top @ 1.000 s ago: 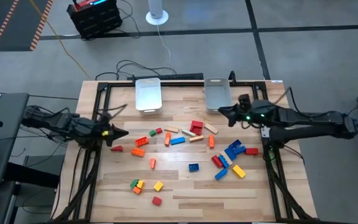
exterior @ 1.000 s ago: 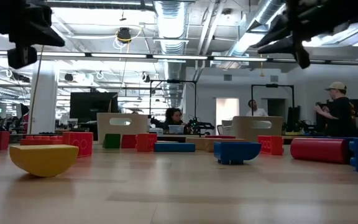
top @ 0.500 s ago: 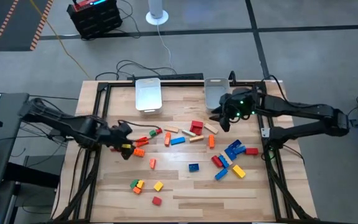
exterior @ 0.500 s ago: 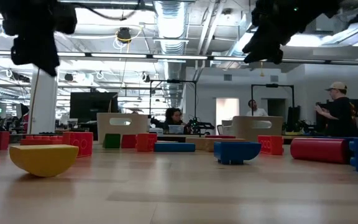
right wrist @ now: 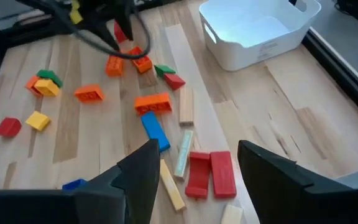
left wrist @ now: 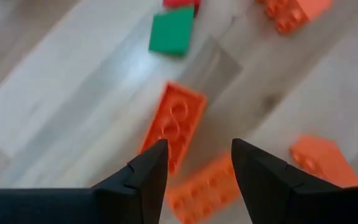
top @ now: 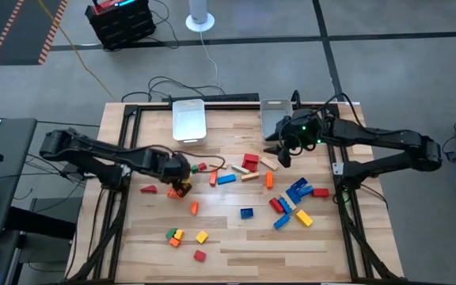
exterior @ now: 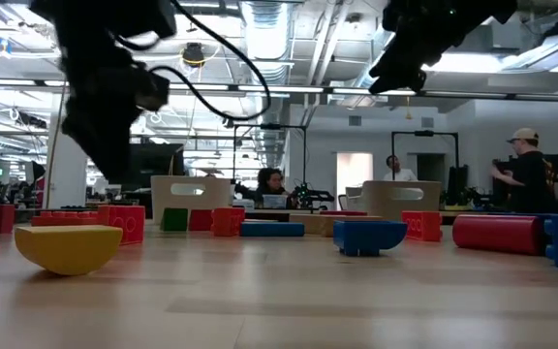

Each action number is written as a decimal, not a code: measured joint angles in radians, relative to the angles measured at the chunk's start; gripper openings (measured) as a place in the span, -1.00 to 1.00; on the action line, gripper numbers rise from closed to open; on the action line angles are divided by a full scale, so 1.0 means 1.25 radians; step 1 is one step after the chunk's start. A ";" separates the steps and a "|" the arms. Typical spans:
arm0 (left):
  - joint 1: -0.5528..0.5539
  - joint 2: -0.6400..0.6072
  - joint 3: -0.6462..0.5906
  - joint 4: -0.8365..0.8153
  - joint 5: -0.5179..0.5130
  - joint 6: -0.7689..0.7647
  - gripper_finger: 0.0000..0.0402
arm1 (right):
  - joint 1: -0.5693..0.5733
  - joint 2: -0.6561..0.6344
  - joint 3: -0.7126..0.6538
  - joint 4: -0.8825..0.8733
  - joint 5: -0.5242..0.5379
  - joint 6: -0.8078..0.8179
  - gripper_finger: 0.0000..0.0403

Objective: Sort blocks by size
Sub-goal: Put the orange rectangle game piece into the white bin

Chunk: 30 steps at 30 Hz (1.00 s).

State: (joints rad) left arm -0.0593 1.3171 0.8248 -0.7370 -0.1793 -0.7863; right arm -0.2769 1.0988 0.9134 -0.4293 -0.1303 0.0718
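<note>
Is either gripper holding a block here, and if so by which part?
Nothing is held. The left gripper hangs open above the orange blocks; the right gripper is open with bare fingers, up over the table.

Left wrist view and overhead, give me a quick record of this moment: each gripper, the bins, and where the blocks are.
left gripper: open, empty, over an orange brick
right gripper: open, empty, above the red bricks
bins: white bin and clear bin at the table's far edge
blocks: loose on the wooden table
sorted so far: no block visible in the white bin
</note>
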 joint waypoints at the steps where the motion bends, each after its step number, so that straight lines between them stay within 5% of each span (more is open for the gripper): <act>1: 0.014 0.006 0.000 0.009 0.009 0.028 -0.14 | 0.000 0.000 0.000 -0.003 0.000 -0.001 0.21; 9: 0.078 0.021 -0.006 0.051 0.094 0.167 -0.14 | -0.010 0.000 0.000 -0.003 -0.003 -0.001 0.21; 30: 0.084 0.186 -0.005 0.063 0.101 0.286 -0.18 | -0.027 0.002 0.000 0.026 -0.002 0.012 0.21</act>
State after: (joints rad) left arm 0.0452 1.5492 0.8188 -0.6587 -0.0532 -0.4284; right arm -0.3103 1.1007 0.9134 -0.3969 -0.1333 0.0868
